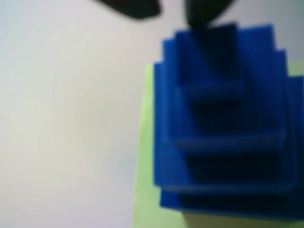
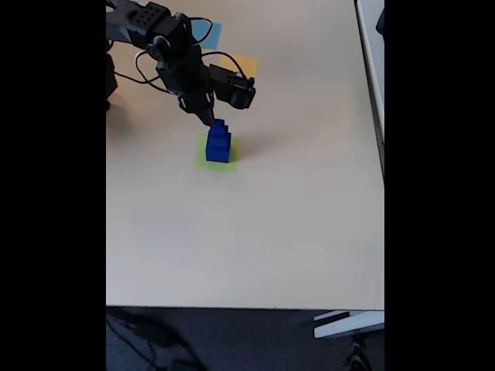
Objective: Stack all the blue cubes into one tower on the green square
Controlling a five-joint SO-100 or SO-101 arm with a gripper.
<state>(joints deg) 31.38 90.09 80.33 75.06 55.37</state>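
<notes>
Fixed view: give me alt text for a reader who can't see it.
A stepped tower of dark blue cubes stands on the green square on a beige table. The black arm's gripper hangs at the tower's top; light-blue and orange squares lie behind.

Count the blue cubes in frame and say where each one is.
4. All sit in one stepped tower on the green square: large cube at the bottom, two medium cubes stacked on it, small cube on top.

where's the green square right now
In the fixed view the green square lies on the table under the blue tower, just below the gripper.
</notes>
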